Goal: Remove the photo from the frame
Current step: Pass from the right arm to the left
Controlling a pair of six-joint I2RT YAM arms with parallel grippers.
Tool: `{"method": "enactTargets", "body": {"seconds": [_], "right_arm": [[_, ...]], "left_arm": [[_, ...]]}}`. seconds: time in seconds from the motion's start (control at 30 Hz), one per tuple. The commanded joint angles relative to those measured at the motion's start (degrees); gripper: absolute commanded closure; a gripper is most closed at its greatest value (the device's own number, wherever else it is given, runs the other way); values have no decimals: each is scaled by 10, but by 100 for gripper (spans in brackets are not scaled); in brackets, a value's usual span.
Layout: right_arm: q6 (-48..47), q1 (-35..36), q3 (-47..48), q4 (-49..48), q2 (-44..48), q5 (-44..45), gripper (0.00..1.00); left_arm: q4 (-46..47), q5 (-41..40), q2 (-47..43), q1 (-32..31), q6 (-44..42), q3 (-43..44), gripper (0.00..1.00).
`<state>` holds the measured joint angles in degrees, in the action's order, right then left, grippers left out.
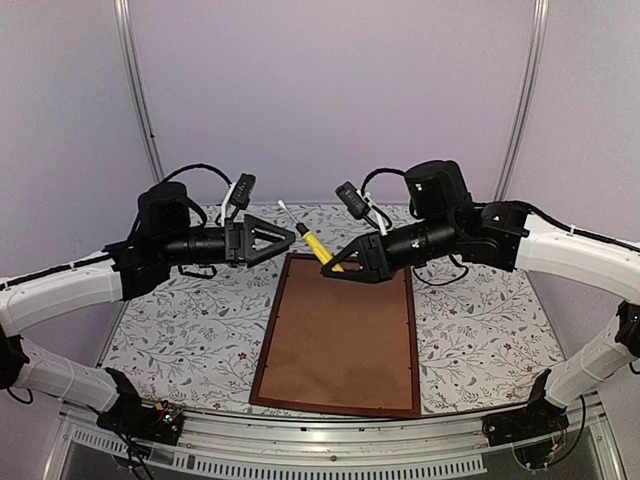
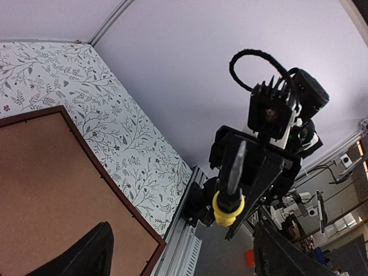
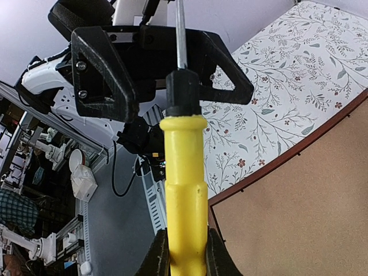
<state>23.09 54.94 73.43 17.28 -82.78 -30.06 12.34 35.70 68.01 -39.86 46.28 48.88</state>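
The frame (image 1: pixel 267 340) lies face down on the table, its brown backing board (image 1: pixel 340 340) up; the photo is hidden beneath. My right gripper (image 1: pixel 335 268) hovers over the frame's far edge, shut on the yellow handle of a screwdriver (image 1: pixel 318 250). In the right wrist view the handle (image 3: pixel 184 184) sits clamped in the right gripper (image 3: pixel 184 253), its shaft pointing between the spread fingers of the left gripper (image 3: pixel 155 63). My left gripper (image 1: pixel 290 237) is open and holds nothing. Its own view shows the left gripper (image 2: pixel 184 259) facing the screwdriver (image 2: pixel 229 207), with the frame's rim (image 2: pixel 92 152) below.
A floral-patterned cloth (image 1: pixel 190 330) covers the table around the frame. Metal rails run along the table's near edge (image 1: pixel 330 440), where both arm bases are bolted. Small clips dot the frame's inner rim around the backing board (image 3: pixel 305 213).
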Motion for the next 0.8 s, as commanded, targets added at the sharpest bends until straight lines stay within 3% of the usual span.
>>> {"method": "enactTargets", "body": {"seconds": [0.0,0.3,0.5,0.77], "right_arm": [[-49,-3,29,53,2,18,100],[-64,-3,42,83,-10,20,100],[-75,-1,44,107,-13,-8,100],[-94,7,41,133,-13,-26,100]], "left_arm": [[28,54,16,0,1,10,16],[46,46,18,-1,4,11,21],[11,63,24,-1,-31,34,24],[-37,117,44,-1,-73,63,37]]}}
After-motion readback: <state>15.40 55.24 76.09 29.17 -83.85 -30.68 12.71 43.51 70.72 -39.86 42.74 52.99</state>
